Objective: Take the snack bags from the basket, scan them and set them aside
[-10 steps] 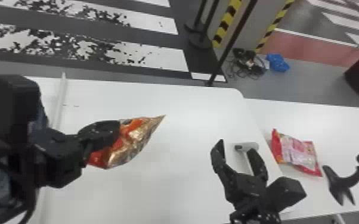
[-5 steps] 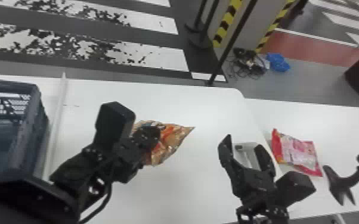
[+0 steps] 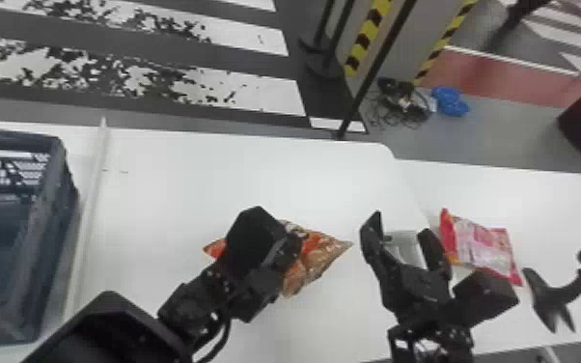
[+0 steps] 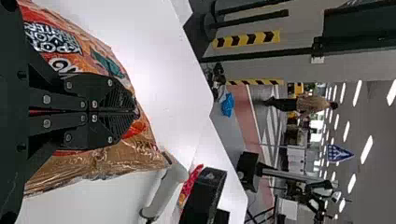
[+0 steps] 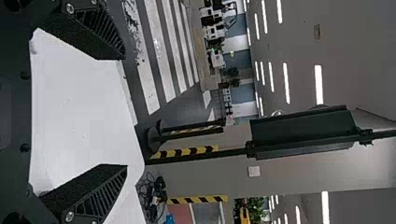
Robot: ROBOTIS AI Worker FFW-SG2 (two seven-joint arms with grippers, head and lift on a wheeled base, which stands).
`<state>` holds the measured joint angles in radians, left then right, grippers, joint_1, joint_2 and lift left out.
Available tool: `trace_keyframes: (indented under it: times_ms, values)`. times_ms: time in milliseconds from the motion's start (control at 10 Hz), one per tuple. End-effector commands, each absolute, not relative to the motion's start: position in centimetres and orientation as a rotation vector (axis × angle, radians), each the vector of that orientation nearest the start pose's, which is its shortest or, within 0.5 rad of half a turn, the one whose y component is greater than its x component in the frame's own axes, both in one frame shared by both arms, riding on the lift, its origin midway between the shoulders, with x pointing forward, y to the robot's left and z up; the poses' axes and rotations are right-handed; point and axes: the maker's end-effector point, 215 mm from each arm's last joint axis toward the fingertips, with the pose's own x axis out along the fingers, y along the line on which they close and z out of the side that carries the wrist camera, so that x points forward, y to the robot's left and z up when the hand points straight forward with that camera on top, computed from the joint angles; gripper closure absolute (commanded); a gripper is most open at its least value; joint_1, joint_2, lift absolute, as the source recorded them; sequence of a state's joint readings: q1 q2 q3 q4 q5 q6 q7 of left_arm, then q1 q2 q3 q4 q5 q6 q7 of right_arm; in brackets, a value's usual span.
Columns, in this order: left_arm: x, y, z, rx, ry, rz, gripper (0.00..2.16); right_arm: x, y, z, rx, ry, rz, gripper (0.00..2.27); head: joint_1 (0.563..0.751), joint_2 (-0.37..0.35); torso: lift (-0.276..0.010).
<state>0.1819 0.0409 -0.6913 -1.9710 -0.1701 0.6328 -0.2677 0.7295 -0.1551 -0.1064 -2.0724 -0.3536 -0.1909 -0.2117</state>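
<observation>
In the head view my left gripper [image 3: 294, 248] is over the middle of the white table, shut on an orange snack bag [image 3: 321, 251]. The left wrist view shows the left gripper [image 4: 133, 112] with its fingers together over the orange bag [image 4: 98, 161]. To its right, in the head view, my right gripper [image 3: 403, 227] stands open, and the right wrist view has nothing between the right gripper's [image 5: 123, 112] fingers. A whitish scanner [image 3: 406, 246] is partly hidden behind the right gripper. A red and pink snack bag [image 3: 482, 244] lies farther right.
The dark basket [image 3: 53, 217] stands at the far left, beside a pale strip [image 3: 87, 217] on the table [image 3: 183, 193]. A black stand [image 3: 560, 294] is at the right edge. Beyond the table are a black pole [image 3: 376, 67] and cables on the floor.
The left gripper has carried the orange bag rightward from near the basket toward the right gripper, uncovering the basket. The right gripper has shifted slightly right, still open.
</observation>
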Motion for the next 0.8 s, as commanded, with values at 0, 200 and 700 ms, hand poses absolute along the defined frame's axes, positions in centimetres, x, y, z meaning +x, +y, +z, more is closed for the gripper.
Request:
trace_keyframes:
  times_ms: [0,200,700]
  values:
    - [34.7,-16.6,-41.8,0.149,0.391,-0.934,2.14,37.2,-35.5,-35.5,0.159,0.039,-0.270,0.10,0.695,-0.350,-0.075]
    - [33.1,-18.6,-43.0,0.090,0.378,-0.990,2.15,37.2,-35.8,-35.4,0.162,0.037,-0.275,0.10,0.695,-0.350,-0.075]
    - [36.3,-15.8,-41.5,0.139,0.317,-0.882,0.06,37.1,-36.2,-35.4,0.169,0.037,-0.278,0.10,0.695,-0.350,-0.075]
